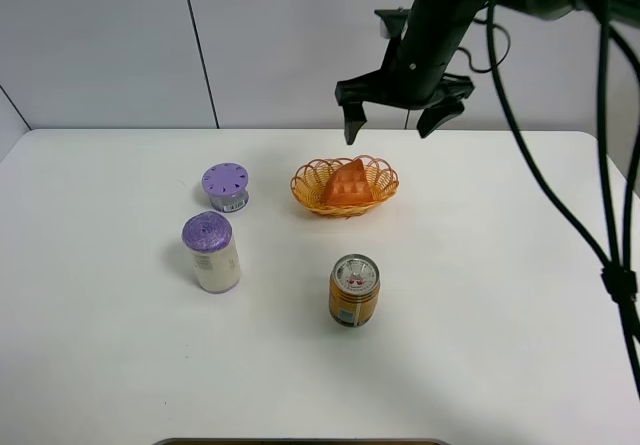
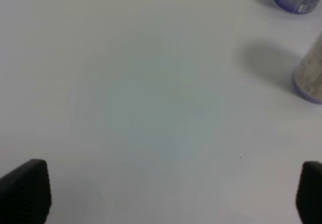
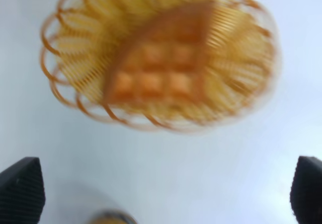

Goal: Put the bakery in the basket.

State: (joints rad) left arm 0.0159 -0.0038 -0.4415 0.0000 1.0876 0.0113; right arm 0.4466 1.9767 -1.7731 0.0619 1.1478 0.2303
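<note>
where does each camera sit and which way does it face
Exterior high: mounted high, looking down over the table; shows the right arm, right gripper open near the basket.
Left wrist: on the left arm, looking down at the table; open left gripper shows.
Right wrist: looks down at the waffle piece in the basket; fingertips show.
Shared: exterior and right wrist see basket, waffle piece, drink can; exterior and left wrist see purple-lidded jar and bottle.

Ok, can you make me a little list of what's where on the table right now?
waffle: lying inside the basket
basket: on the table, behind the can
right tool: open, empty, up in the air by the basket
left tool: open, empty, over the table
can: upright
tall jar: purple lid, left of the can
small tub: purple lid, left of the basket
</note>
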